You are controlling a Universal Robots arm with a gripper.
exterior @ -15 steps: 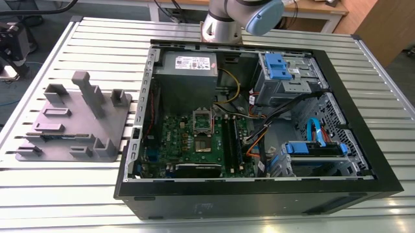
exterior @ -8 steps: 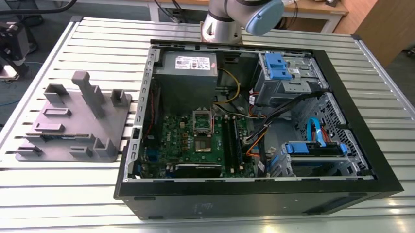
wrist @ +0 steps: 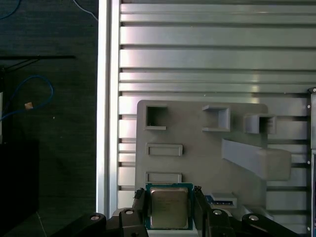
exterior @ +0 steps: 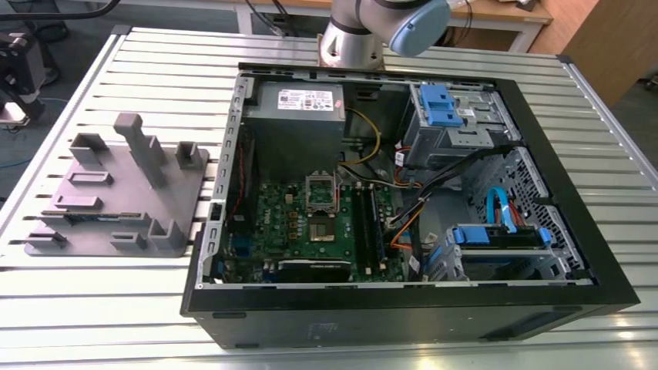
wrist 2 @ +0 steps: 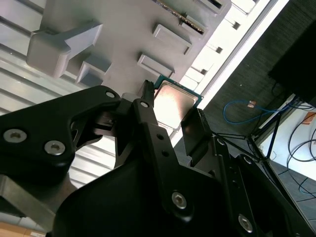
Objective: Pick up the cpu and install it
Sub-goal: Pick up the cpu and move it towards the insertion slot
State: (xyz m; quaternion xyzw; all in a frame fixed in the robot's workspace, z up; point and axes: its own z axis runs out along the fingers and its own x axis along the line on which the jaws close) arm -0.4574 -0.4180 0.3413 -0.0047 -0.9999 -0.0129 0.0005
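Two fingers: black, one on each of two opposite edges of the cpu; both wrist views suggest they touch it.
Hand: narrowed to the chip's width and carrying the cpu.
Cpu place: between the fingertips, lying flat, with its silver lid towards the cameras and a thin green rim around the lid.
Fixture: grey plastic, below the hand and well apart from it. Its pockets look small next to the chip, so I judge the cpu is lifted clear.
Bench: slatted metal, under the fixture and further below the hand.
Case: open, on the bench just beside the fixture and off to one side of the hand.
Socket: on the green board inside the case.
Weight: very light, by the look of it.
Stiffness: probably rigid, with no give under the squeeze.
Surface: smooth lid and thin edges, so it could slip or twist if the grip slackens.
Fragility: likely delicate underneath, where the contacts are hidden from these views.
Hold: by the two opposite edges, as now, keeping off both faces.
Progress: the pick looks done; the install is not yet done.
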